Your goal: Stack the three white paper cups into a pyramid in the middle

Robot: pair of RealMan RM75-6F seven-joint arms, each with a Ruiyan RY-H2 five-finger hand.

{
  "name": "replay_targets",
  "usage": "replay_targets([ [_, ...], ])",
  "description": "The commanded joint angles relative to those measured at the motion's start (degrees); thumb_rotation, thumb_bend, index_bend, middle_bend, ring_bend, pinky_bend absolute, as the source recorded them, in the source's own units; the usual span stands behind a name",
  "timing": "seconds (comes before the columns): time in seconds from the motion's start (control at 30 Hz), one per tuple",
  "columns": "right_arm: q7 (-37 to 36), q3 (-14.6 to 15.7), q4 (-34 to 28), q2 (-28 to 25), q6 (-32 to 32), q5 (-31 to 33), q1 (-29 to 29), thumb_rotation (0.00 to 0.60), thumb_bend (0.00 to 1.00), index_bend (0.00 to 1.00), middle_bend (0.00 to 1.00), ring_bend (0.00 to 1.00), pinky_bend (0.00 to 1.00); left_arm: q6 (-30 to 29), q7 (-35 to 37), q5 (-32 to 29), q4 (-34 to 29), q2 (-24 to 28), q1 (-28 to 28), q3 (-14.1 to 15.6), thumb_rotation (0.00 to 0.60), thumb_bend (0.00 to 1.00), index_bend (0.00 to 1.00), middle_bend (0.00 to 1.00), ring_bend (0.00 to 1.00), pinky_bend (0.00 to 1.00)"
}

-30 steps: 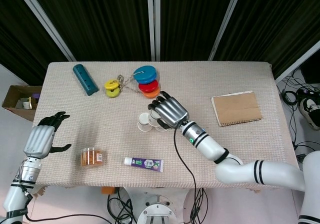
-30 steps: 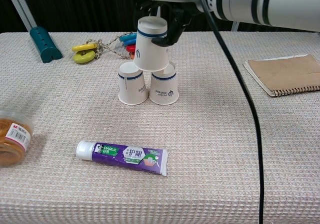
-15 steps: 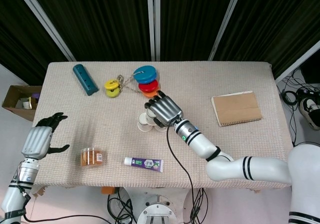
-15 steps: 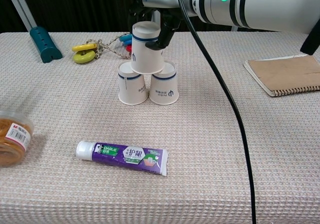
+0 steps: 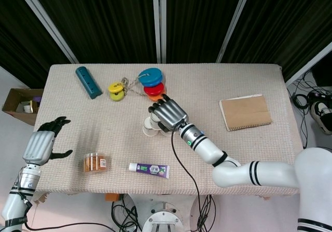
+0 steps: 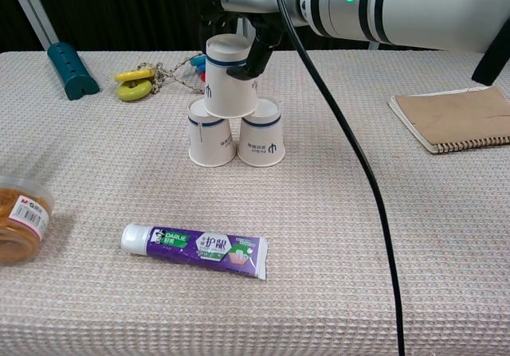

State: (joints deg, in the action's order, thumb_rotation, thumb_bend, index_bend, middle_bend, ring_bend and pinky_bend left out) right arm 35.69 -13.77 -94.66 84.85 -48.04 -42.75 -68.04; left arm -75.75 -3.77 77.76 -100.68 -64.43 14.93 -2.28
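Your right hand (image 6: pixel 239 33) is gripping the top cup (image 6: pixel 230 85) with curled fingers, resting it over two base cups (image 6: pixel 236 139).

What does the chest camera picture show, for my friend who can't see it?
The robot's right hand holds an upside-down white paper cup over two more upside-down cups standing side by side on a beige table. A purple toothpaste tube lies in front, and a brown notebook lies at the right.

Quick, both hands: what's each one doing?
Left hand: open, holding nothing.
Right hand: holding the top cup.
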Motion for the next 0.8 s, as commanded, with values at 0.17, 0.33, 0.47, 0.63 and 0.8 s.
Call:
replay_targets([
  [0.17, 0.4, 0.78, 0.06, 0.43, -0.45, 0.82, -1.07, 0.6, 0.46, 0.38, 0.34, 0.18, 0.15, -0.16, 0.03, 0.35, -0.25, 0.13, -0.4, -0.09, 0.6, 0.09, 0.18, 0.12, 0.19, 0.21],
  [0.33, 0.71, 1.25, -0.3, 0.33, -0.95, 1.47, -1.63, 0.6, 0.44, 0.3, 0.31, 0.16, 0.15, -0.23, 0.07, 0.53, -0.28, 0.13, -0.69, -0.15, 0.6, 0.09, 0.18, 0.12, 0.19, 0.21],
  [0.47, 1.01, 1.61, -0.82, 0.11, -1.38, 1.95, -1.97, 0.6, 0.41, 0.25, 0.27, 0.15, 0.14, -0.44, 0.17, 0.71, -0.3, 0.08, -0.92, -0.27, 0.6, 0.09, 0.18, 0.12, 0.19, 0.21],
  [0.63, 1.69, 2.1, -1.4, 0.03, -2.36, 2.87, -2.35, 0.6, 0.37, 0.17, 0.24, 0.11, 0.13, -0.17, 0.12, 1.13, -0.28, -0.13, -1.02, -0.13, 0.6, 0.09, 0.18, 0.12, 0.19, 0.21],
  [0.8, 1.96, 2.47, -2.79, -0.74, -3.42, 3.15, -2.28, 0.6, 0.34, 0.12, 0.2, 0.09, 0.12, -0.39, -0.03, 1.39, -0.4, -0.12, -1.25, -0.2, 0.6, 0.09, 0.18, 0.12, 0.19, 0.21],
])
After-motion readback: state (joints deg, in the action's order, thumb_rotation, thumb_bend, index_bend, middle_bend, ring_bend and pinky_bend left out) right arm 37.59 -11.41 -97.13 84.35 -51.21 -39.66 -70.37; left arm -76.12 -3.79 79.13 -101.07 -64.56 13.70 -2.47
